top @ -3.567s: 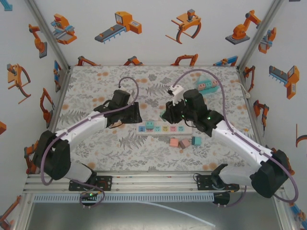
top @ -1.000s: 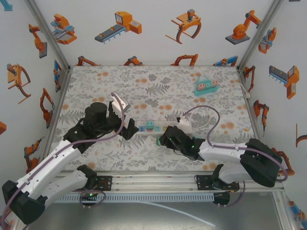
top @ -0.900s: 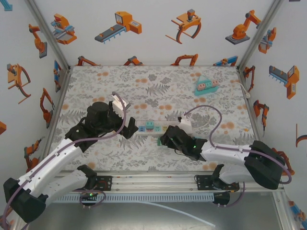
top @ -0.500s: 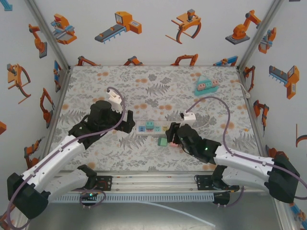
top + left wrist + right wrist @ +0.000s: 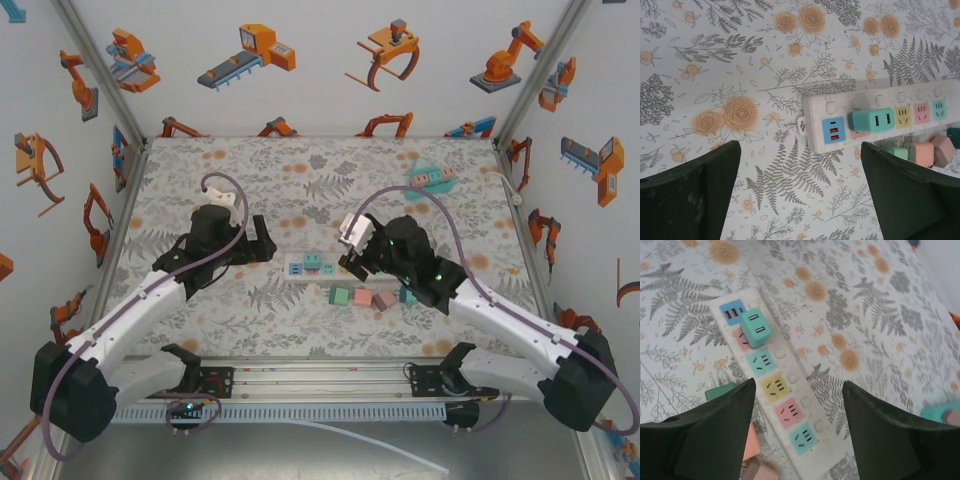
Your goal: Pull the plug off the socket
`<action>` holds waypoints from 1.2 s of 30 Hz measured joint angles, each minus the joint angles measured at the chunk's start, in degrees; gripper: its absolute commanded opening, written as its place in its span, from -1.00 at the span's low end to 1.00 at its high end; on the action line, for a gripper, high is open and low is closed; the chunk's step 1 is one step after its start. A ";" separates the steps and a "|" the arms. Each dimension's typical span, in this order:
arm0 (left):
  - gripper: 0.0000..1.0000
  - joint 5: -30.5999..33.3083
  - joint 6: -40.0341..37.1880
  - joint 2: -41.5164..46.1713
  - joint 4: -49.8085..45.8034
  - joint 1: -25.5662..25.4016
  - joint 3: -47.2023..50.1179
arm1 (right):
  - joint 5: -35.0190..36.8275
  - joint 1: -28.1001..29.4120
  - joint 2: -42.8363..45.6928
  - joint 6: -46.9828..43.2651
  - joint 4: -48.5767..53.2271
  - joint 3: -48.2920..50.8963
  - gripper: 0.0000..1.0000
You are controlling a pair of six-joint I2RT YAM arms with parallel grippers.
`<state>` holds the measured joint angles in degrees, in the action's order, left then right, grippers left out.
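Right gripper [image 5: 799, 390] has let the green plug [image 5: 338, 296] drop by the other loose ones and risen, jaws wide — left gripper [image 5: 800, 150] wide too, drawn back. A teal plug [image 5: 872, 120] remains in the strip [image 5: 815, 117] — likely next

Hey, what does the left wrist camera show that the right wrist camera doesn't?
Left wrist camera: the end tab of the white power strip, and a dark teal loose plug at the right edge. Right wrist camera: an empty teal socket beside the seated teal plug, and a blurred teal object at the right edge. Both: the white power strip, its blue USB socket, the teal plug, the yellow socket, pink socket and light blue socket, and a green plug and pink plug lying loose alongside.
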<state>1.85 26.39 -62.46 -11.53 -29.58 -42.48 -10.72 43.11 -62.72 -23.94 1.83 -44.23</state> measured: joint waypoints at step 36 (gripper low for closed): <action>0.23 -13.51 10.86 -22.08 11.26 -1.16 0.28 | -24.44 -2.34 -41.55 -18.21 12.44 -24.22 -0.26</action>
<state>-11.66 37.26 -84.53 -0.27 -30.74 -42.19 -35.16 40.77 -104.27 -42.15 14.26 -68.45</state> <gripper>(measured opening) 0.622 0.391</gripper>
